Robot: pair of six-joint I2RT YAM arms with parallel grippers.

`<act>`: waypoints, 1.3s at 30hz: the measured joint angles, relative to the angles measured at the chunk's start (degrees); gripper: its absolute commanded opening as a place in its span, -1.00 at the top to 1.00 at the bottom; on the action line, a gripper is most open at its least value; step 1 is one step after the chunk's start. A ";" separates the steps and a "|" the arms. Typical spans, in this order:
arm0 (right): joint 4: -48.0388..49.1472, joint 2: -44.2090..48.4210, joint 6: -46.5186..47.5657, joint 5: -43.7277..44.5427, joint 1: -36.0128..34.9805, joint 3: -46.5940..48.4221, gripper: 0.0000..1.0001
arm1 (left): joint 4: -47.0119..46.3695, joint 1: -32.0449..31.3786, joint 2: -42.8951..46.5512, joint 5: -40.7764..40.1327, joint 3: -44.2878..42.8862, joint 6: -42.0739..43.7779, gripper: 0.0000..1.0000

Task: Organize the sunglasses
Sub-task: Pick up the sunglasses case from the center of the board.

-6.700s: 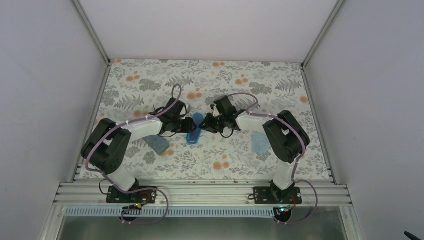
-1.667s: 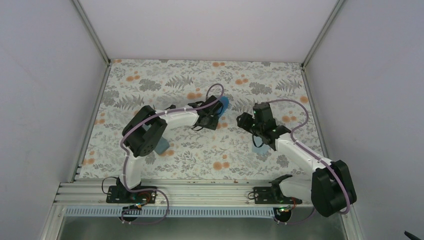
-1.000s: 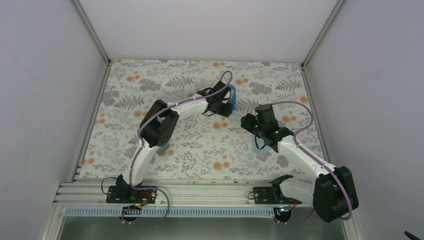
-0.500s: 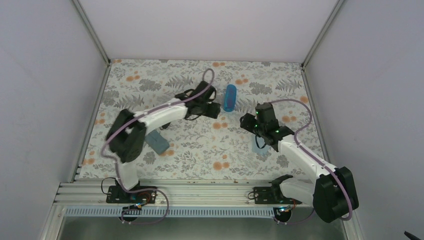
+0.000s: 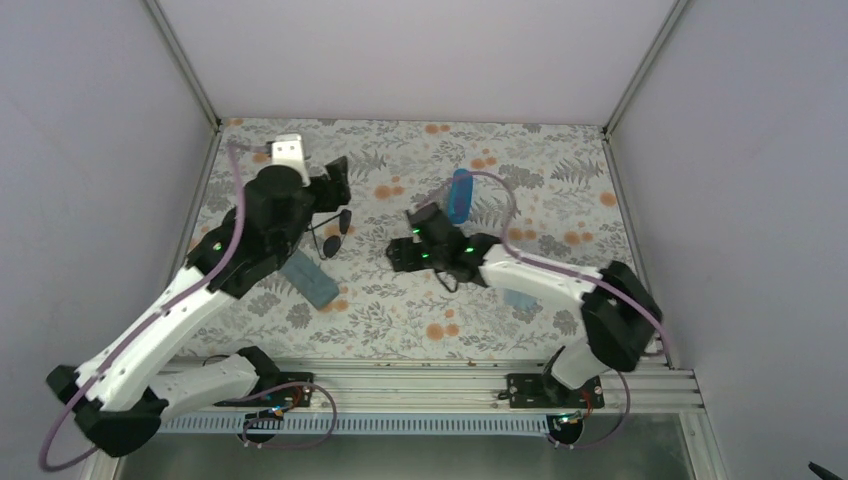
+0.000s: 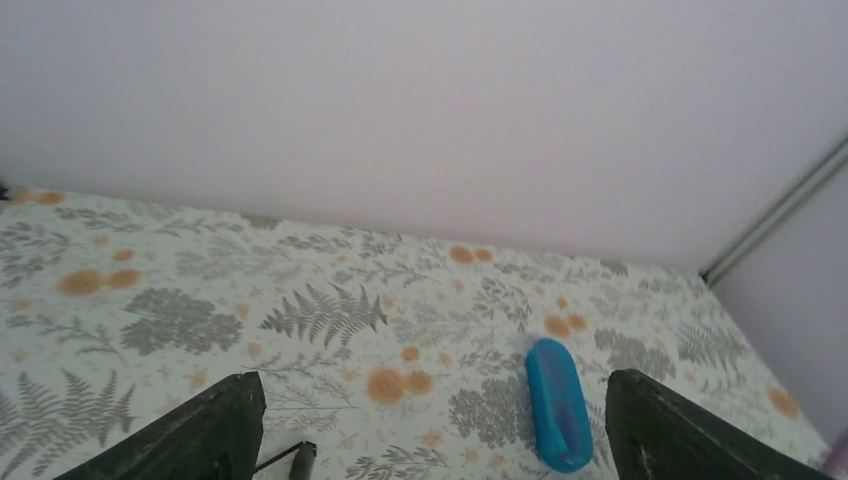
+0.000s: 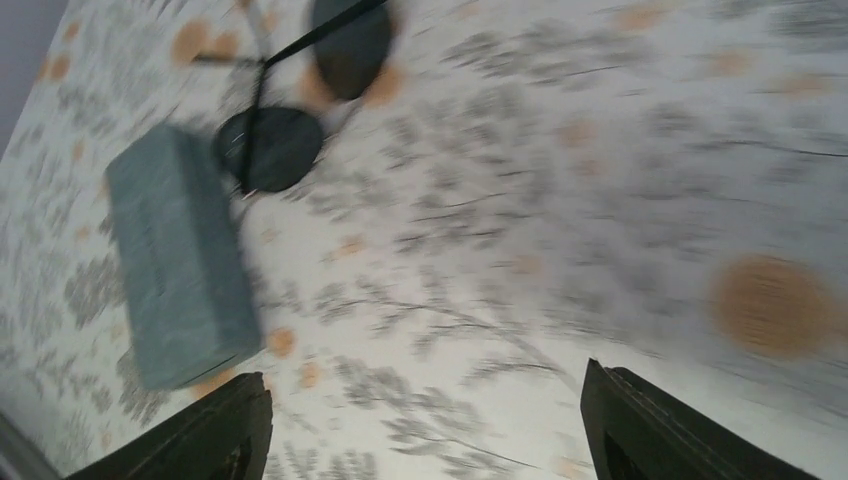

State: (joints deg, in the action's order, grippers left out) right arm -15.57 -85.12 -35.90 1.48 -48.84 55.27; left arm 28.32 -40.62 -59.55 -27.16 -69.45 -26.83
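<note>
Nothing readable in any view. Black sunglasses (image 7: 272, 148): no brand mark legible, and the right wrist view is motion-blurred. Grey case (image 7: 180, 255) and blue case (image 6: 557, 403): no label I can make out. Table cover (image 5: 560, 150): floral pattern only, no lettering or numbers.

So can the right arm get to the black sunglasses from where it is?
Probably yes. The right gripper is open and points toward the black sunglasses, with only bare table between them. The grey case lies beside the glasses, not in the path.
</note>
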 measured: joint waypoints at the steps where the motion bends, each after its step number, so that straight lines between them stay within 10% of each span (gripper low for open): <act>1: 0.24 -2.82 0.61 0.33 -2.34 2.14 -0.62 | 0.22 0.02 1.79 -0.87 0.46 0.00 -0.74; 23: -5.18 -43.91 15.26 2.03 -19.76 41.24 -0.96 | 6.40 0.04 13.57 -5.35 2.29 -2.43 -0.84; 39: -9.18 -49.29 19.74 8.33 -21.24 47.50 -0.22 | 7.43 0.04 9.62 -5.14 1.09 -2.32 -0.84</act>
State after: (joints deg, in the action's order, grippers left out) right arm -24.75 -134.41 -16.16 9.80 -70.08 102.76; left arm 35.75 -40.58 -49.93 -32.29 -68.36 -29.15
